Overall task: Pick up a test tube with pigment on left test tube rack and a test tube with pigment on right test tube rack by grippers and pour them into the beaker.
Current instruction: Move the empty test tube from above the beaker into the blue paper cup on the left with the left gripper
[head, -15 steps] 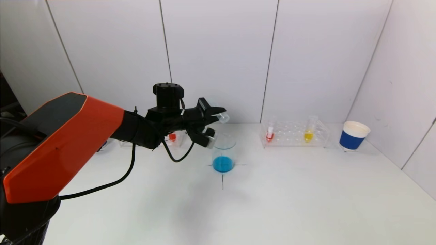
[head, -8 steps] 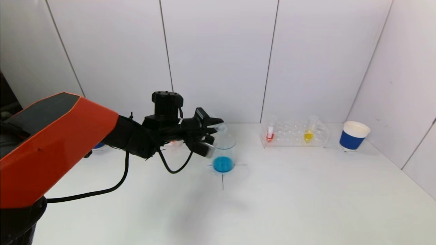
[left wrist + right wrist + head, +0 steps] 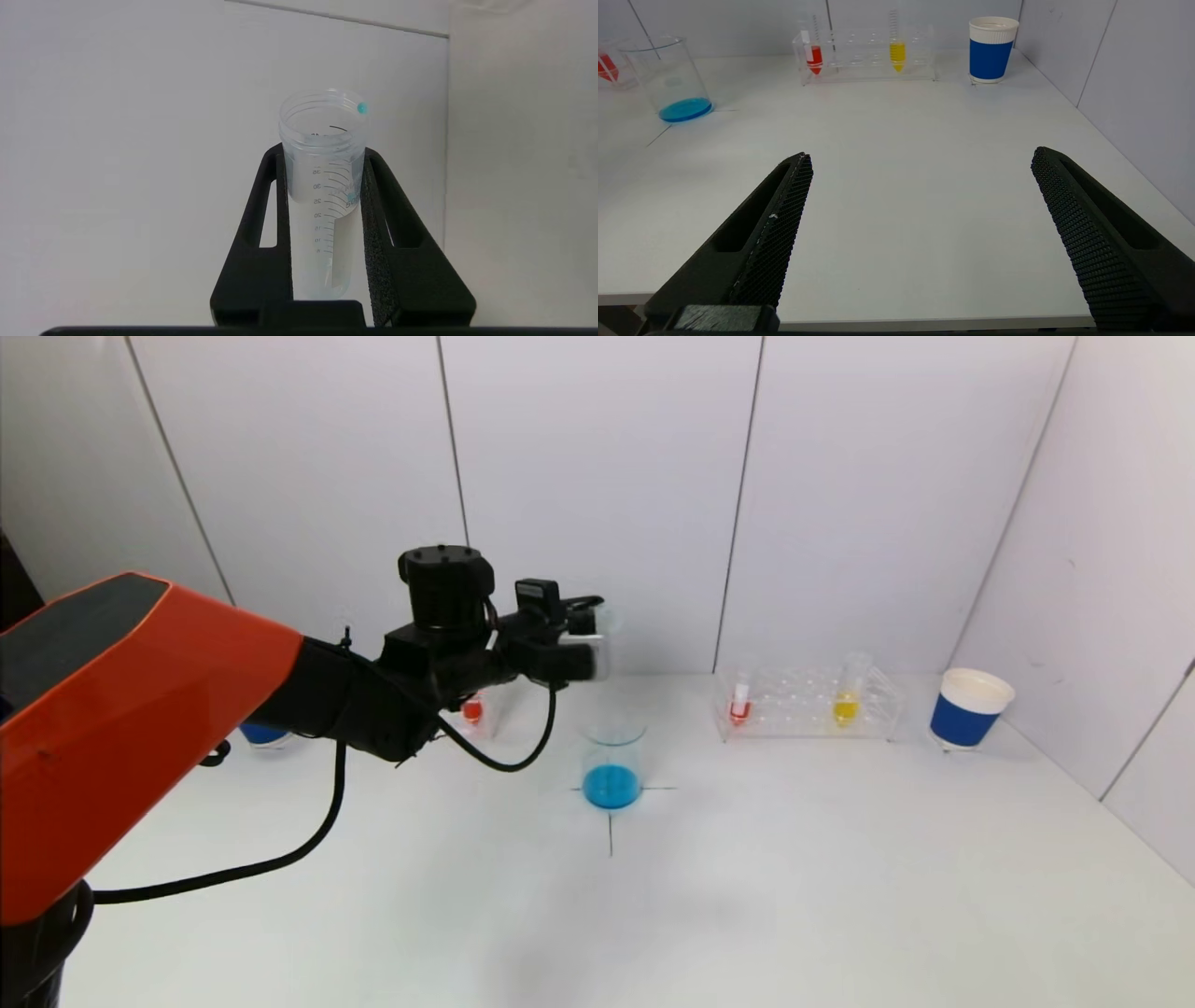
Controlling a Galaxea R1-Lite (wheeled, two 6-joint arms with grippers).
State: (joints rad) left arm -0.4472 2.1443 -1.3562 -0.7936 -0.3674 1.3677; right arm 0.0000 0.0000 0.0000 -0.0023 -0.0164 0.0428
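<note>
My left gripper (image 3: pixel 586 639) is shut on an emptied clear test tube (image 3: pixel 322 186) and holds it above and slightly left of the beaker (image 3: pixel 613 747). A blue drop clings to the tube's rim. The glass beaker holds blue liquid at its bottom and stands on a cross mark; it also shows in the right wrist view (image 3: pixel 672 79). The left rack is mostly hidden behind my left arm, with one red tube (image 3: pixel 472 710) showing. The right rack (image 3: pixel 808 705) holds a red tube (image 3: pixel 739 701) and a yellow tube (image 3: pixel 847 705). My right gripper (image 3: pixel 922 158) is open and empty, low over the table's near edge.
A blue-and-white paper cup (image 3: pixel 969 707) stands right of the right rack near the side wall. Another blue cup (image 3: pixel 261 734) peeks out behind my left arm at the far left. White walls close in behind and on the right.
My left gripper has risen from the beaker's rim and turned the emptied tube back from its tipped pose. The beaker's blue liquid and the right rack are unchanged.
</note>
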